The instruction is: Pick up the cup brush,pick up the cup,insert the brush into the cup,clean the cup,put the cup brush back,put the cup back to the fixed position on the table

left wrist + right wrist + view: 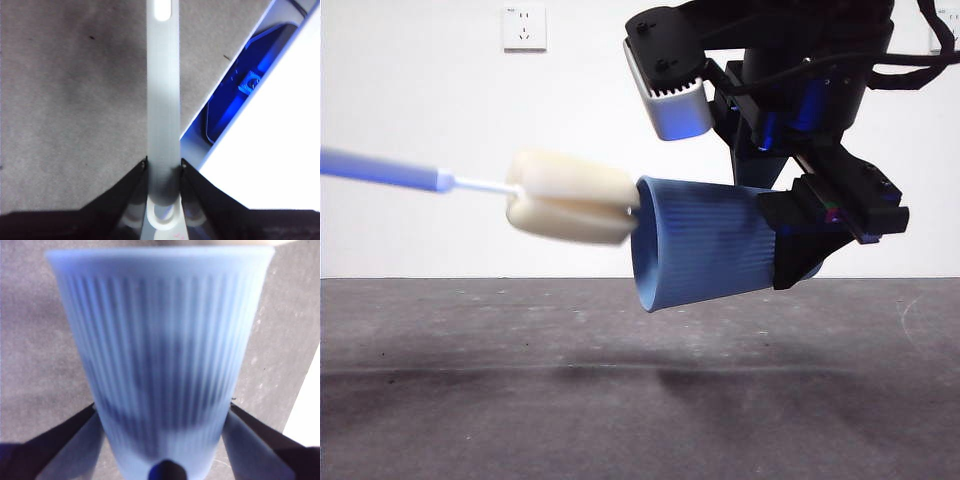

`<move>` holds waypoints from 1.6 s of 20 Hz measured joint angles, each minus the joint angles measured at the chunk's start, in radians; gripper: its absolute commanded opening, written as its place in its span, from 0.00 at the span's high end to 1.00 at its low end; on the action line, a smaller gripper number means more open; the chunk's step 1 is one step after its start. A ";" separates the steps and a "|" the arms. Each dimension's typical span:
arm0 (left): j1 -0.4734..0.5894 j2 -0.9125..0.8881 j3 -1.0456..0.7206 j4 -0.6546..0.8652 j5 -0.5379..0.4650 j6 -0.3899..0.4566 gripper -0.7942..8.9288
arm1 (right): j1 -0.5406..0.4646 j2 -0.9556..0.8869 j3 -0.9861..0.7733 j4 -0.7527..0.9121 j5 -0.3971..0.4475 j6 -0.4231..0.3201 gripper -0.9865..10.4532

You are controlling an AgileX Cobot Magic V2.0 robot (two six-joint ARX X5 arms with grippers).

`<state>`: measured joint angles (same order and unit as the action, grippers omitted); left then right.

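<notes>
The blue ribbed cup [705,243] hangs on its side above the table [620,400], its mouth turned left. My right gripper [800,245] is shut on the cup's base end; the right wrist view shows the cup [160,355] between its jaws. The cup brush [570,197] comes in level from the left, its cream sponge head touching the cup's rim at the mouth. My left gripper [164,172] is shut on the brush's grey handle [163,100]; it is out of the front view, and the sponge head is hidden in the left wrist view.
A white wall with a socket plate [524,27] stands behind the table. In the left wrist view, a blue-lit black object [245,95] lies past the table's edge.
</notes>
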<state>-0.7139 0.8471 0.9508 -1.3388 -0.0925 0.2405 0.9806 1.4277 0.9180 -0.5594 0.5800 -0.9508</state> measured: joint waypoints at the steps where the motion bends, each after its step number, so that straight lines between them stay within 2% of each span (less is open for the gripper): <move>1: 0.000 -0.018 0.000 0.000 0.000 -0.011 0.93 | 0.000 0.000 0.000 0.000 0.000 0.007 0.93; 5: 0.000 -0.068 0.000 0.000 -0.002 -0.066 0.93 | 0.000 0.000 0.000 0.000 0.000 0.061 0.93; 9: 0.000 -0.084 0.000 0.000 -0.003 -0.132 0.93 | -0.004 -0.018 0.000 0.003 -0.001 0.175 0.93; 12: 0.000 -0.085 -0.008 0.003 -0.006 -0.192 0.93 | -0.005 -0.063 0.000 0.012 -0.001 0.303 0.93; 15: 0.000 -0.086 -0.069 0.030 -0.006 -0.272 0.93 | -0.006 -0.139 0.000 0.019 -0.005 0.461 0.93; 19: 0.000 -0.082 -0.151 0.215 -0.001 -0.393 0.93 | -0.006 -0.251 0.000 0.029 -0.009 0.668 0.93; 24: 0.000 -0.055 -0.188 0.470 0.016 -0.537 0.93 | -0.006 -0.394 0.000 0.029 -0.074 0.914 0.93; 27: 0.000 0.002 -0.186 0.601 -0.021 -0.616 0.93 | -0.006 -0.491 0.000 0.029 -0.083 1.054 0.93; 29: 0.000 0.074 -0.186 0.710 -0.029 -0.674 0.93 | -0.006 -0.551 0.000 0.029 -0.083 1.123 0.93; 32: 0.000 0.190 -0.186 0.866 -0.014 -0.756 0.93 | -0.006 -0.620 0.000 0.029 -0.084 1.172 0.93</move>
<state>-0.7135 1.0367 0.7647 -0.4732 -0.1062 -0.5156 0.9749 0.8074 0.9180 -0.5301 0.4965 0.2214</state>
